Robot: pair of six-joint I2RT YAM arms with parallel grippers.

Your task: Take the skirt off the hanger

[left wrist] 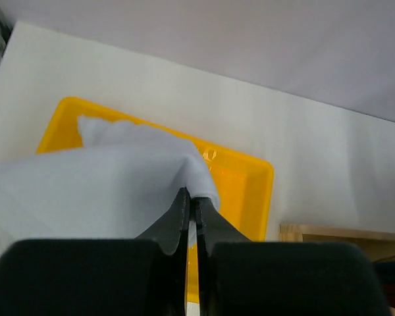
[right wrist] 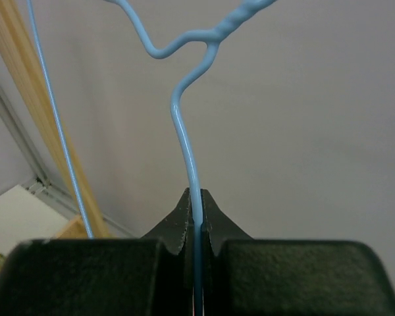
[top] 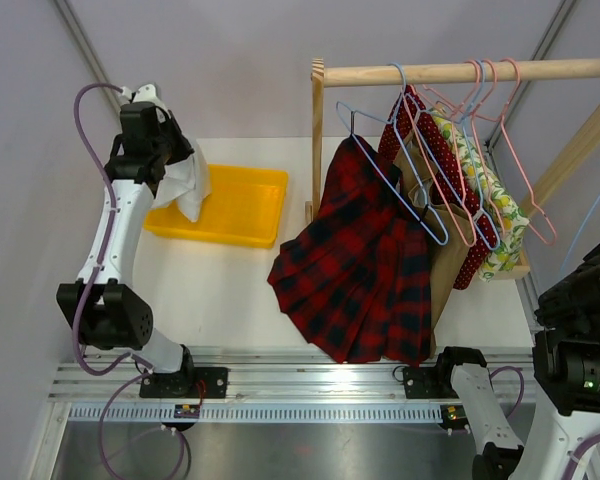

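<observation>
The red and dark plaid skirt (top: 358,262) hangs from the wooden rail on a pale-blue wire hanger (top: 364,114), its hem spread over the table. Neither gripper touches it. At the back left, my left gripper (top: 175,165) (left wrist: 192,197) is shut on a white cloth (top: 192,190) (left wrist: 85,191) above the yellow tray (top: 245,205) (left wrist: 250,191). My right gripper (right wrist: 195,197) is shut on the wire of another pale-blue hanger (right wrist: 184,131) with nothing on it. Only the right arm's body (top: 580,350) shows in the top view, at the lower right.
The wooden rail (top: 460,72) and its post (top: 318,140) stand at the back right. Behind the skirt hang a red white-dotted garment (top: 450,170), a lemon-print garment (top: 495,205) and pink wire hangers (top: 525,170). A thin blue wire (top: 580,235) rises at the right edge.
</observation>
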